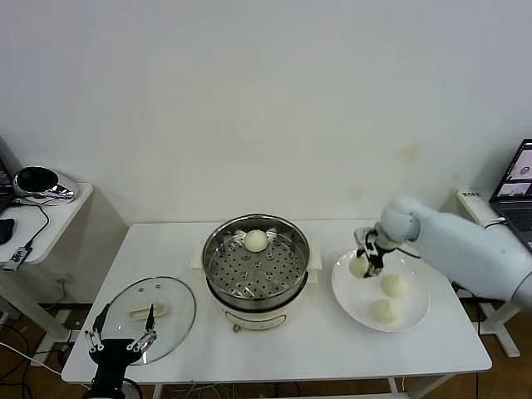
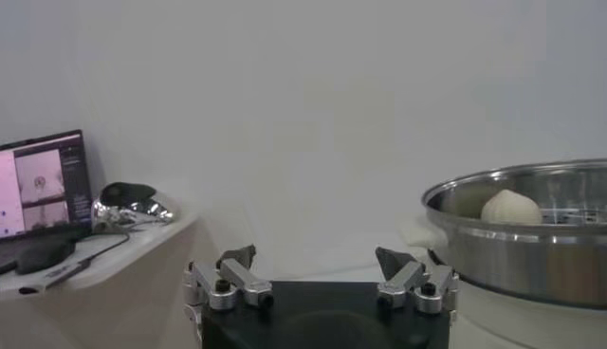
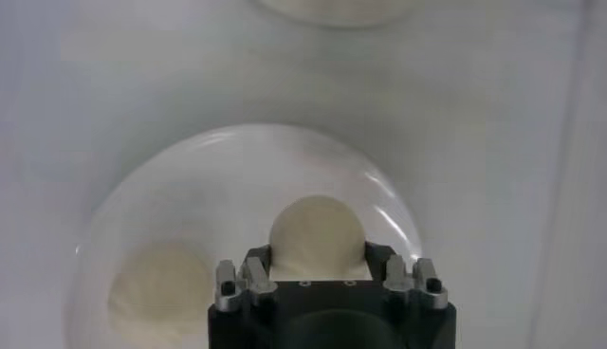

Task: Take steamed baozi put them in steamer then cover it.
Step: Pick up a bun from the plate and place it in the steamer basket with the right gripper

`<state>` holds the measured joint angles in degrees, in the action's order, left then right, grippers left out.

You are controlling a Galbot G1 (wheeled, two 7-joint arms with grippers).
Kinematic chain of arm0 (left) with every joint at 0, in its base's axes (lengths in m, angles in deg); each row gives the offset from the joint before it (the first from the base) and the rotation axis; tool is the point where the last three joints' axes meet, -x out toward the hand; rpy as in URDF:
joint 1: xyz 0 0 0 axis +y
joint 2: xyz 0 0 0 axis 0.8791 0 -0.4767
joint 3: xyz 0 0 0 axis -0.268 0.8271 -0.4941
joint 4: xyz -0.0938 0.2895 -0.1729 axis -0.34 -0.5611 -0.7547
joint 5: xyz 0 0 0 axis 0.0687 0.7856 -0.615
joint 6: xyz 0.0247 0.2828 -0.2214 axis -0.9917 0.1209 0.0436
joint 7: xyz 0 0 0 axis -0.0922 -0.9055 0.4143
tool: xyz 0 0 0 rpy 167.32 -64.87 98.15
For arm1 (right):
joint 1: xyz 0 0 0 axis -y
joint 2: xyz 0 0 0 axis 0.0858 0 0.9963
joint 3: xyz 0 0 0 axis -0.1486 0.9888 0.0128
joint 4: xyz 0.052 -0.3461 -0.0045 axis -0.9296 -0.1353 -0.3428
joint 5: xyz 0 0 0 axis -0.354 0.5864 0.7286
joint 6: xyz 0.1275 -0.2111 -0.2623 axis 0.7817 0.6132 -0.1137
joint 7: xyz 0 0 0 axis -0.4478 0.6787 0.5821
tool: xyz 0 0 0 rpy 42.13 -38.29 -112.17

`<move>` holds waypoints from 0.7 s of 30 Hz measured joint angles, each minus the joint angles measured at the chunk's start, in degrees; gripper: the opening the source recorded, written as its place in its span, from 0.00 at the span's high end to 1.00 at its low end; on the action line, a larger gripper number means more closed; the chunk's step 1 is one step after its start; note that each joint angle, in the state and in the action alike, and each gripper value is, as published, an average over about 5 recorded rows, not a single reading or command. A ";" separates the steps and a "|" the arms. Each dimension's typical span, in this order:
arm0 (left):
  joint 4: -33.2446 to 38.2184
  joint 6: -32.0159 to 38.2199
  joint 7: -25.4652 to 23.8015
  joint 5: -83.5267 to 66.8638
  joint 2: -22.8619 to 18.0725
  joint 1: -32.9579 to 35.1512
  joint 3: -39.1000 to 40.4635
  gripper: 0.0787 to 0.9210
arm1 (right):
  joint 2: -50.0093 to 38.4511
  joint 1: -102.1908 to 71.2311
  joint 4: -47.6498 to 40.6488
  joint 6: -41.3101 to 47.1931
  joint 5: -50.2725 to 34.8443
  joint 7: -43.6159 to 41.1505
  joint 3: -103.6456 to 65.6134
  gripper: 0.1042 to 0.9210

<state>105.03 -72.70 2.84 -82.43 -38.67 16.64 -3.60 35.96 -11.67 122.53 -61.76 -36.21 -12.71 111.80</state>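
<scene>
Right gripper (image 3: pixel 319 270) fingers (image 3: pixel 256 270) sit either side of a bun (image 3: pixel 318 237), closed in on its flanks; looks like a grip, though actual contact is hard to confirm. That bun (image 1: pixel 359 266) is on the plate (image 1: pixel 416 320) at its steamer-side edge, not lifted yet as far as I can tell. Two more buns on the same plate: one (image 1: pixel 394 286) mid-plate, one (image 1: pixel 383 310) at the near side. Left gripper (image 1: pixel 122 342) parked at the near left table (image 1: pixel 332 357) edge, fingers (image 2: pixel 235 275) spread wide, holding nothing, just near of the glass lid (image 1: pixel 170 312) lying flat on the table.

Key relation: steamer (image 1: pixel 256 258) lies to the left of the right gripper, at table centre, just beside the plate. Buns are round, no long axis to care about. Right arm is clearly the nearer one for the buns; left arm is nearer the lid.

One bun (image 1: pixel 255 240) already on the perforated tray, far side. Judgement: second bun pick underway, next is lift and carry left over the steamer rim. Lid last. Far left: side table with shiny object (image 1: pixel 41 183).
</scene>
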 measured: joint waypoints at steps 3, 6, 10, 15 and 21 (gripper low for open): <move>-0.20 -0.13 -0.01 -0.03 0.25 -0.43 0.30 0.12 | -0.38 6.00 2.38 1.30 -3.13 0.15 3.10 0.38; -0.33 -0.27 -0.02 -0.07 0.46 -0.80 0.63 0.12 | -0.26 12.55 4.87 2.93 -6.80 0.47 6.54 0.37; -0.54 -0.44 -0.03 -0.33 0.89 -1.31 0.82 0.12 | 0.79 20.93 8.12 5.53 -12.32 1.18 11.14 0.37; -0.65 -0.61 0.01 -0.82 1.49 -1.89 0.71 0.12 | 3.85 27.90 10.83 9.03 -19.34 2.59 15.55 0.36; -0.66 -0.81 0.12 -1.02 1.29 -2.33 0.45 0.12 | 10.01 30.09 11.34 13.25 -26.40 5.13 17.71 0.36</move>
<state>104.37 -73.51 2.96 -83.45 -37.38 14.31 -3.15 45.97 18.42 133.87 -48.51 -62.61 -7.58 129.51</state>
